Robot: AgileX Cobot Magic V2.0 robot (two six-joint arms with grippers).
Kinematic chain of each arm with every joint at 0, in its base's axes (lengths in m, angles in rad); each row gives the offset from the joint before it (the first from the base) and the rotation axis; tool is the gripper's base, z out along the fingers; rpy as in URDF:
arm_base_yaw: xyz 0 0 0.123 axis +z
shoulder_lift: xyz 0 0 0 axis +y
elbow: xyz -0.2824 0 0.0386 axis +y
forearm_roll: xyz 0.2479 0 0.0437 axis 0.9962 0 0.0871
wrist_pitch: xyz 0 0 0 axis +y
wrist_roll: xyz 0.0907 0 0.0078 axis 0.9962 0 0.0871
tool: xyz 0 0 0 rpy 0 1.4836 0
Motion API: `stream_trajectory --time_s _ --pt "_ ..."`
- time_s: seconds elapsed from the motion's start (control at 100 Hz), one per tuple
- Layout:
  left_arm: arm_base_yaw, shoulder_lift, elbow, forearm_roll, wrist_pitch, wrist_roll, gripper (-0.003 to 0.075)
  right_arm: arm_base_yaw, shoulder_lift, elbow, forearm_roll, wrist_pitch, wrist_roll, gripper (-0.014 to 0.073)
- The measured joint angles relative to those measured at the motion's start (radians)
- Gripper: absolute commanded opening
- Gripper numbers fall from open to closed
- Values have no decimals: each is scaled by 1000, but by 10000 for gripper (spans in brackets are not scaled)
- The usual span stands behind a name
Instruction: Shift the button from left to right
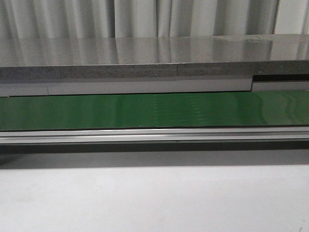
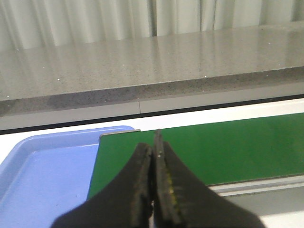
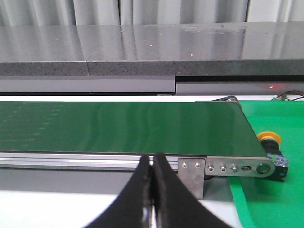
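Left claw [image 2: 153, 156]: fingers pressed together, nothing held, seen at lower centre of the left wrist view over the end of the green conveyor belt [image 2: 209, 147]. A blue tray [image 2: 42, 175] is seen at lower left, beside the belt end.

Right claw [image 3: 152, 166]: fingers likewise together, empty, at lower centre of its view.

The button [image 3: 271, 145] is seen at right of the right wrist view, lying on a green tray [image 3: 275, 199] just past the belt's end roller; yellow cap visible.
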Motion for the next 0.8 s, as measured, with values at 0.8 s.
stream_trajectory --time_s 0.8 --pt "0 -209 186 388 -105 -426 -19 0 0 0 0 0 0 -67"
